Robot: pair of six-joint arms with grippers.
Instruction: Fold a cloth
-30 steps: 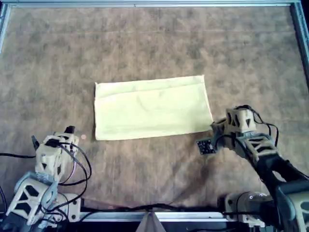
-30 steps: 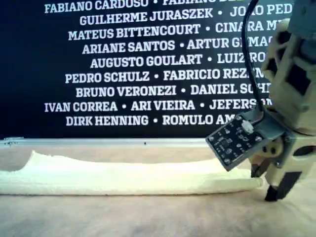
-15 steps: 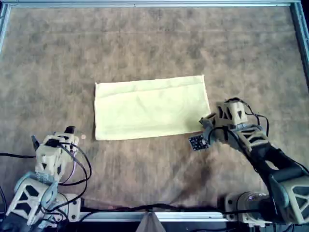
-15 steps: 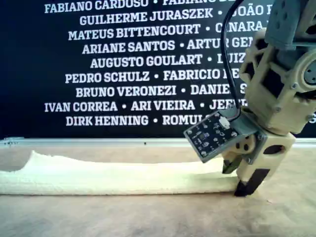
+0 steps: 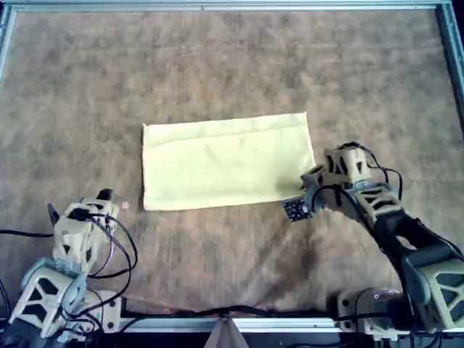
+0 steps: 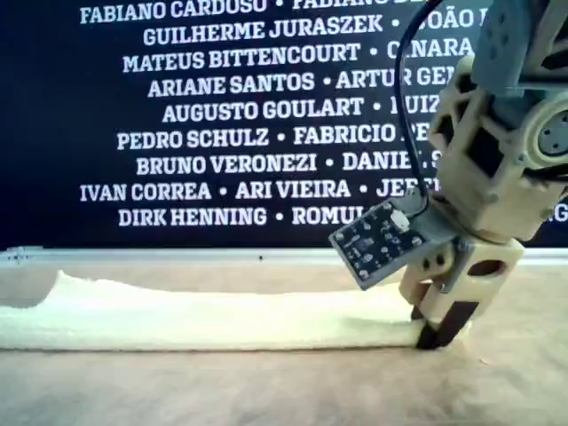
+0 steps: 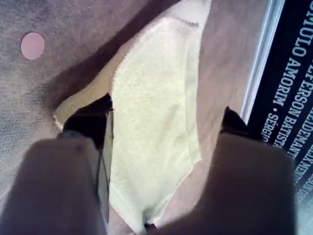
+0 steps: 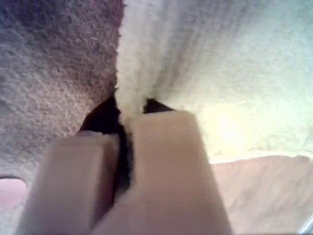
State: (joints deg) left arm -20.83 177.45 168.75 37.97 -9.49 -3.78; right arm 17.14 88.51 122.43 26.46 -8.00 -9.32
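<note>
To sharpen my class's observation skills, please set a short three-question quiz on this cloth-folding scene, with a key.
1. True or false: my first gripper is shut on the cloth.
2. Where does my second gripper pinch the cloth? A) its middle. B) its lower corner on the overhead view's right. C) its edge on the overhead view's left.
3. Fill in: the small round mark on the mat is ___ in colour.

Key: 1 false, it is open and apart from the cloth; 2 B; 3 pink.
</note>
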